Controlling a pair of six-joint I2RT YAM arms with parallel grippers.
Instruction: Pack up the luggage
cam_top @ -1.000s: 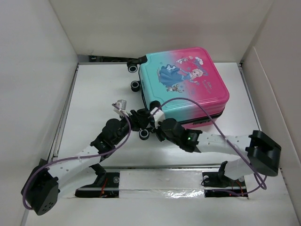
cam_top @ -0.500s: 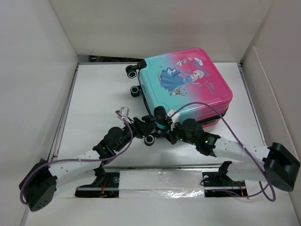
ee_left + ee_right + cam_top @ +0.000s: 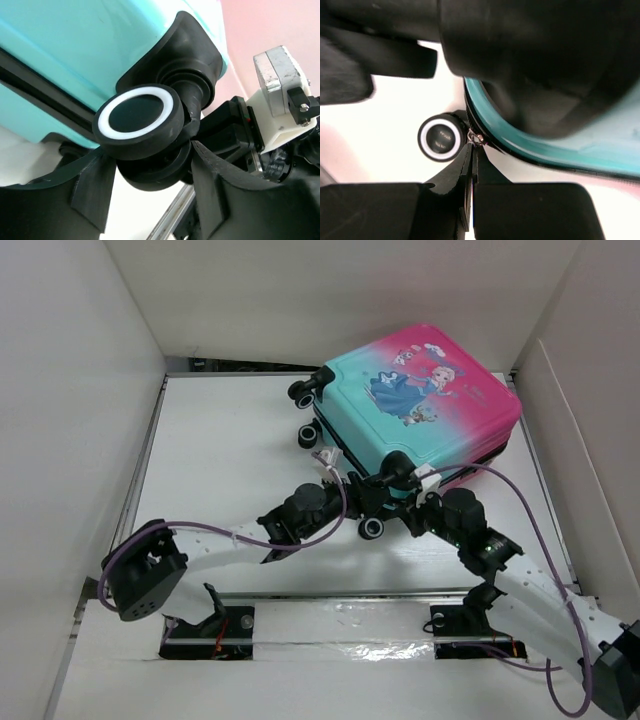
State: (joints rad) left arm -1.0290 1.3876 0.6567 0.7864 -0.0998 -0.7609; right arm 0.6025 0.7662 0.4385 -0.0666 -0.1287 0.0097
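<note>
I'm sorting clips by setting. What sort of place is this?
Probably a robot test cell in a lab: plain white walls box in a white table, the left arm and right arm are mounted at its near edge, and a suitcase serves as the prop.

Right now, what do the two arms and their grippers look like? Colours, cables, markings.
Both match: left arm and right arm have white links dotted with small holes, bulky black joint housings, a loose purple cable alongside. The left gripper and right gripper have plain black wedge-shaped fingers. A white bracket with a silver block by the right wrist. No legible markings.
</note>
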